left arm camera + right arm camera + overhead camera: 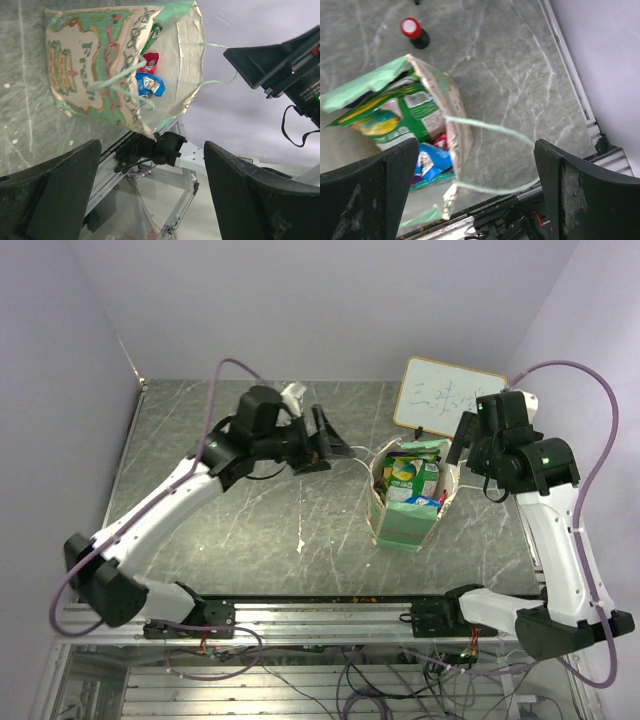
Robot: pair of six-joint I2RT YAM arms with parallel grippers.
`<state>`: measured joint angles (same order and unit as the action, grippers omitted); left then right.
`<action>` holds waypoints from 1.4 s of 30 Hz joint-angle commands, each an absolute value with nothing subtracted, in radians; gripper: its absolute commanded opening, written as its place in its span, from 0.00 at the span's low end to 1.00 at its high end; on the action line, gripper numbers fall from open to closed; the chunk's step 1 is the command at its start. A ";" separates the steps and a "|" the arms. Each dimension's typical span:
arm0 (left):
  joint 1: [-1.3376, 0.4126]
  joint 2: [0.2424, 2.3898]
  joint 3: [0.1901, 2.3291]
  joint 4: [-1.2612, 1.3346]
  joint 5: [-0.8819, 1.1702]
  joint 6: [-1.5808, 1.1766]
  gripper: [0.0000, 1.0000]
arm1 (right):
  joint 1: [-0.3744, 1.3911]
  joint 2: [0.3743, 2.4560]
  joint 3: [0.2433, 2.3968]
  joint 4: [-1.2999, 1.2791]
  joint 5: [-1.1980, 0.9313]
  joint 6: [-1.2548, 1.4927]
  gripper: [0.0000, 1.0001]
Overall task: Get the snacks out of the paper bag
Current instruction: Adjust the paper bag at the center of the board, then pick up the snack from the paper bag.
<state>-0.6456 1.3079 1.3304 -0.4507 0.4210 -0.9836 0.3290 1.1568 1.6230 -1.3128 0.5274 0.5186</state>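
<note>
Starting at the near edge, the metal rail [300, 605] that carries both my bases bounds the worktop [250, 530]. Between it and the paper bag [402, 525] the stone is bare. The bag stands just right of centre, mouth open upward, and the snacks [412, 475] are all inside it. A green packet [415, 107] lies below the rim, with a blue packet [432, 162] lower down beside it. No packet lies out on the worktop, so I judge the job not yet begun.

My right tool [466, 440] hangs just beside the bag's right rim, fingers spread wide and holding nothing; its camera looks almost straight into the mouth. My left tool [322, 445] is off to the bag's left, apart from it, likewise spread and empty.

I would take the green packet first, since it lies on top. That means coming down over its top edge, pinching across the flat faces and lifting straight up. The glossy film may slip, so the pinch wants to be firm. A light bag may rise with the packet, and my left tool could steady the left wall. The cord handle [495, 130] loops out on my right tool's side and could snag a finger.

For setting packets down, the open worktop left of the bag looks best. Past the bag stands a small red-capped knob [412, 31], and the white board [440, 395] leans close behind, so the far side is tight.
</note>
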 commanded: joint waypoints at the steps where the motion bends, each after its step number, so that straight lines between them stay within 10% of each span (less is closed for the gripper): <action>1: -0.728 1.447 1.477 -0.434 0.355 -0.951 0.94 | 0.177 1.156 1.575 -1.231 0.399 0.400 1.00; 11: -0.766 1.641 1.572 -0.451 0.397 -0.968 0.98 | -0.024 1.107 1.416 -1.132 0.181 0.340 0.97; 20: -0.768 1.694 1.572 -0.407 0.439 -0.994 0.68 | -0.026 0.981 1.384 -1.060 -0.046 0.340 0.63; 30: -0.770 1.662 1.583 -0.452 0.415 -0.982 0.19 | -0.025 1.002 1.425 -1.017 -0.134 0.347 0.01; 35: -0.769 1.592 1.547 -0.499 0.380 -0.972 0.07 | -0.025 1.023 1.438 -0.955 -0.353 0.308 0.00; 42: -0.768 1.473 1.481 -0.581 0.305 -0.963 0.19 | -0.023 1.048 1.458 -0.905 -0.583 0.389 0.00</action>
